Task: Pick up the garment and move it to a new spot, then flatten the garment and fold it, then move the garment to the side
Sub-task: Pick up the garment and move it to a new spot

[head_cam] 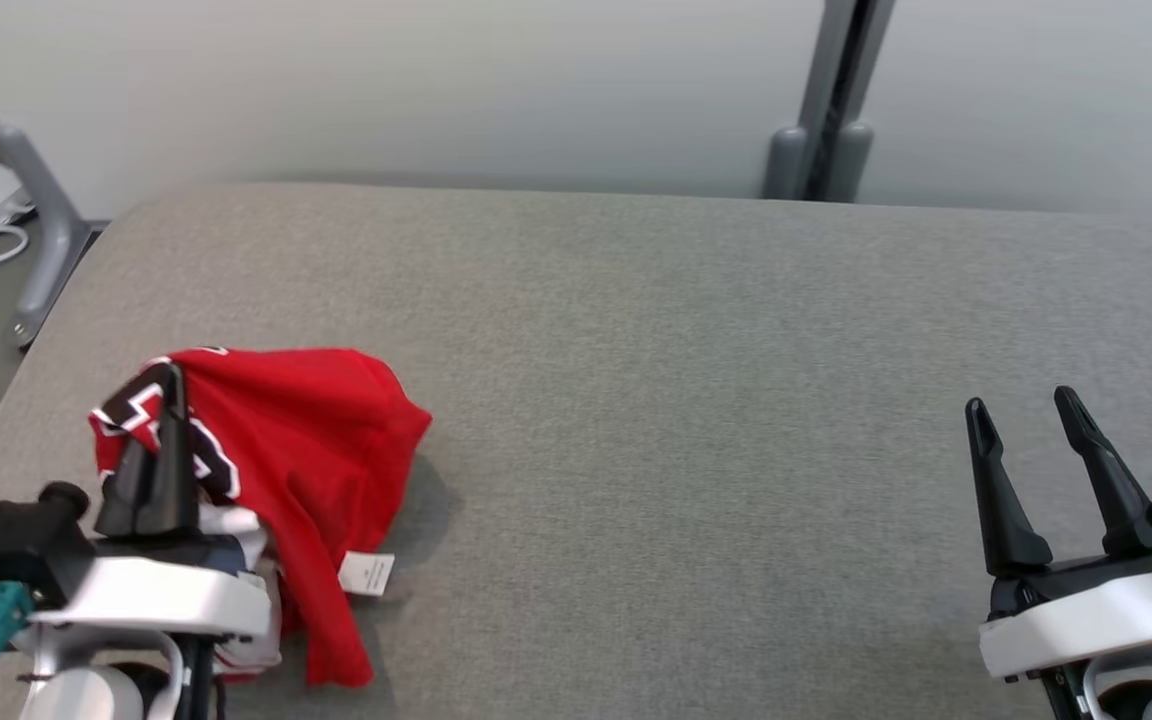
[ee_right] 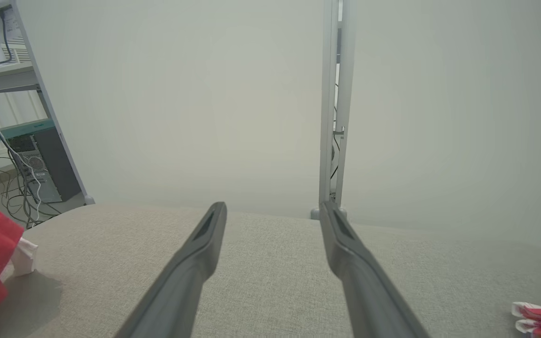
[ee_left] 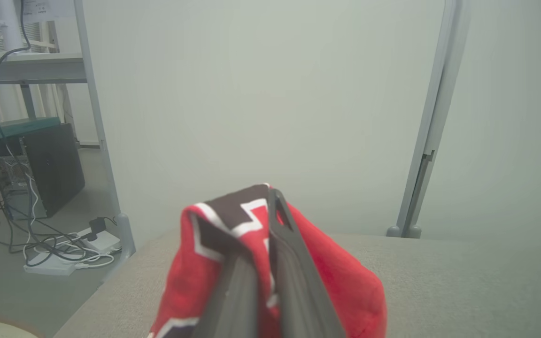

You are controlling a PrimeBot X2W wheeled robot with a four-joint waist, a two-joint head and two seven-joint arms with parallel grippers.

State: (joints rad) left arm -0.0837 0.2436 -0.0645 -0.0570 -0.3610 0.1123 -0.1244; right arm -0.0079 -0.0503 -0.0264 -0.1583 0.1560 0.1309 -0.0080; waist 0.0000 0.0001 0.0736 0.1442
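1. The left gripper (head_cam: 173, 385) is closed tight on the black-and-white trimmed edge of the red garment (head_cam: 316, 440).
2. The garment hangs bunched from those fingertips, at the left end of the grey table (head_cam: 686, 380).
3. The right gripper (head_cam: 1021, 400) is spread wide and empty, well apart from the garment.

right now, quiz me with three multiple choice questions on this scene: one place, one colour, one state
1. Where on the table is the garment?
A. near left
B. far right
C. centre

2. The garment is mainly
A. blue
B. red
C. green

3. The right gripper is
A. open
B. shut on the garment
C. shut on nothing

Answers: 1 A, it sits bunched by the near left edge in the head view; 2 B, red cloth with dark and white trim; 3 A, its fingers stand apart over bare table.
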